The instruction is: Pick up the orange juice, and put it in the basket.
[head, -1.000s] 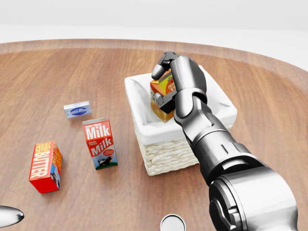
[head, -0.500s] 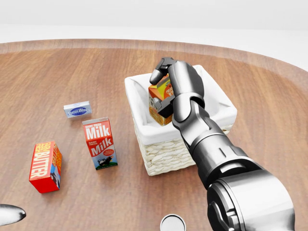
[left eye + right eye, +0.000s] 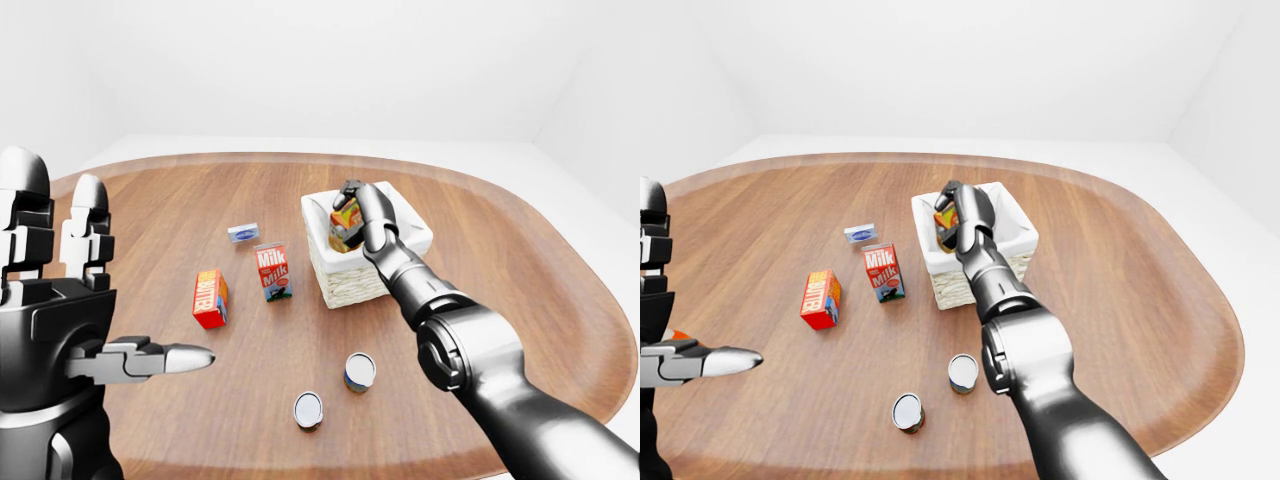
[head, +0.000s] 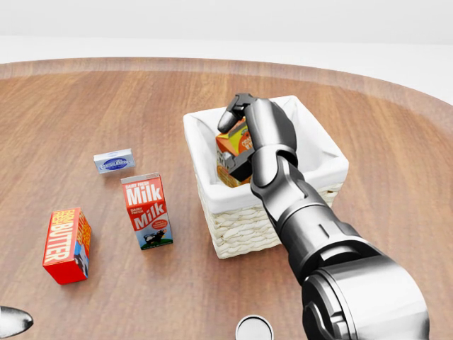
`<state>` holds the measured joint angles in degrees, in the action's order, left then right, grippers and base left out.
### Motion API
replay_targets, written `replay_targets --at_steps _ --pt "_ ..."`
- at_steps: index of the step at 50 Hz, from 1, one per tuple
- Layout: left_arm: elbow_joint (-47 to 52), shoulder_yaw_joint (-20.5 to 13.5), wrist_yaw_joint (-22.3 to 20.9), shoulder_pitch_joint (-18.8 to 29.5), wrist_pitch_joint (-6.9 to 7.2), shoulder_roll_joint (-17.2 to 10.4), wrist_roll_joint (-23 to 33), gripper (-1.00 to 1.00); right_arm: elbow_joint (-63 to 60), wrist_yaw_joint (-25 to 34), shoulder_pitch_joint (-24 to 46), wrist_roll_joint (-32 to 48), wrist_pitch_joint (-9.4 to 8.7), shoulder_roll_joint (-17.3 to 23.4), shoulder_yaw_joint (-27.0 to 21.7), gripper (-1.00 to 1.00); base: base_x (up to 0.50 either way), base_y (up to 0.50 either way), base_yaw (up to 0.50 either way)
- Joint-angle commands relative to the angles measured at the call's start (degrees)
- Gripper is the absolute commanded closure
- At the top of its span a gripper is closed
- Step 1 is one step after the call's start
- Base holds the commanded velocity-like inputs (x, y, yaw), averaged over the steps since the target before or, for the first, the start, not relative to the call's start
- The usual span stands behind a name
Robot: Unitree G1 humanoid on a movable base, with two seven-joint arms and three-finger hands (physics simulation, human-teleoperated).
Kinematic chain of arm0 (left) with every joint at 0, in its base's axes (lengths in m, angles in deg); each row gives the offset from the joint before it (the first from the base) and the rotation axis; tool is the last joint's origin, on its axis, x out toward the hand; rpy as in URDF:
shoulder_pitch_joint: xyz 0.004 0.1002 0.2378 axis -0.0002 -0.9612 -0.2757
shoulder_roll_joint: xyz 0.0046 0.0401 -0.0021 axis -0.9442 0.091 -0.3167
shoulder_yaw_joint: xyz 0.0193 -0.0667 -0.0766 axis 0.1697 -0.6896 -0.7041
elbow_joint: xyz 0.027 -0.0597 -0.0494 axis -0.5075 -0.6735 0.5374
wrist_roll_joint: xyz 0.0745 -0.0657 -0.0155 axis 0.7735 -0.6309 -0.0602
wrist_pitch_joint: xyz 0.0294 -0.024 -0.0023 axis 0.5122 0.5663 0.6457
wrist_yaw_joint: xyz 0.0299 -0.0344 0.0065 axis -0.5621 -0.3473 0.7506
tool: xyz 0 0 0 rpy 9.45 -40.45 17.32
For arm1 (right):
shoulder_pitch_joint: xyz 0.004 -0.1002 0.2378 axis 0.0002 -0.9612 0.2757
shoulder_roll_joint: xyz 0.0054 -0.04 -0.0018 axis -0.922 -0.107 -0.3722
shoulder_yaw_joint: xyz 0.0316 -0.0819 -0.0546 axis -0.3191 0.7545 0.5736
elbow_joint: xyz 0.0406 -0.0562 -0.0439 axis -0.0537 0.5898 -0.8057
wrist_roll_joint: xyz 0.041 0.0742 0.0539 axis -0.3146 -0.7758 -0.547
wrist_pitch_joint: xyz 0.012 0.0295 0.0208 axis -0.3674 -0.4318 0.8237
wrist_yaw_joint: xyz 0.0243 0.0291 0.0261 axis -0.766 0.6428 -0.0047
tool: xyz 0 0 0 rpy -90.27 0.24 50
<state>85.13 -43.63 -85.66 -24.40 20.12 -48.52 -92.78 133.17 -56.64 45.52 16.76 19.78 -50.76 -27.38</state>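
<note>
Beside basket, milk carton, butter box

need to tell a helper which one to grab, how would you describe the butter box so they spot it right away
On the round wooden table, look left of the white-lined wicker basket in the head view, past the upright milk carton. The butter box is the leftmost item. It alone is a red box with "BUTTER" in white lettering running up its side.
</note>
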Motion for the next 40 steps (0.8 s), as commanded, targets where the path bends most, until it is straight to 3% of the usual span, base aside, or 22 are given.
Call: replay_targets --at_steps 1,2,3,4,5,6,7,8,40 --pt "1.0 -0.6 -0.1 -0.1 0.00 0.0 -0.4 -1.00 -0.6 -1.3 0.2 1.3 0.00 -0.2 -0.5 1.00 0.00 0.00 0.00" --pt "1.0 -0.6 -0.1 -0.1 0.00 0.1 -0.4 -1.00 -0.6 -1.3 0.2 1.3 0.00 -0.2 -0.5 1.00 0.00 0.00 0.00" --pt "1.2 -0.7 -0.1 -0.1 0.00 0.0 -0.5 -1.00 -0.6 -1.4 0.1 1.3 0.00 -0.1 -0.5 0.11 0.00 0.00 0.00" --pt "1.2 -0.7 -0.1 -0.1 0.00 0.0 -0.5 -1.00 -0.6 -1.4 0.1 1.3 0.00 -0.1 -0.5 0.11 0.00 0.00 0.00" --pt "1.3 -0.8 -0.1 0.0 0.00 0.0 -0.6 -1.00 -0.6 -1.4 0.1 1.4 0.00 -0.1 -0.5 -0.48 0.00 0.00 0.00" --pt "1.4 -0.8 -0.1 0.0 0.00 0.0 -0.6 -1.00 -0.6 -1.4 0.2 1.4 0.00 -0.1 -0.4 -0.77 0.00 0.00 0.00" --pt "1.4 -0.8 -0.1 0.0 0.00 0.0 -0.6 -1.00 -0.6 -1.4 0.2 1.4 0.00 -0.1 -0.4 -0.77 0.00 0.00 0.00" --pt "1.5 -0.8 -0.1 0.0 0.00 0.0 -0.6 -1.00 -0.6 -1.5 0.3 1.5 0.00 -0.1 -0.3 -1.00 0.00 0.00 0.00" --pt "-0.6 0.3 0.1 0.5 0.00 -0.1 0.3 -1.00 -0.7 -0.6 3.7 2.3 0.00 1.4 0.5 -1.00 0.00 0.00 0.00"
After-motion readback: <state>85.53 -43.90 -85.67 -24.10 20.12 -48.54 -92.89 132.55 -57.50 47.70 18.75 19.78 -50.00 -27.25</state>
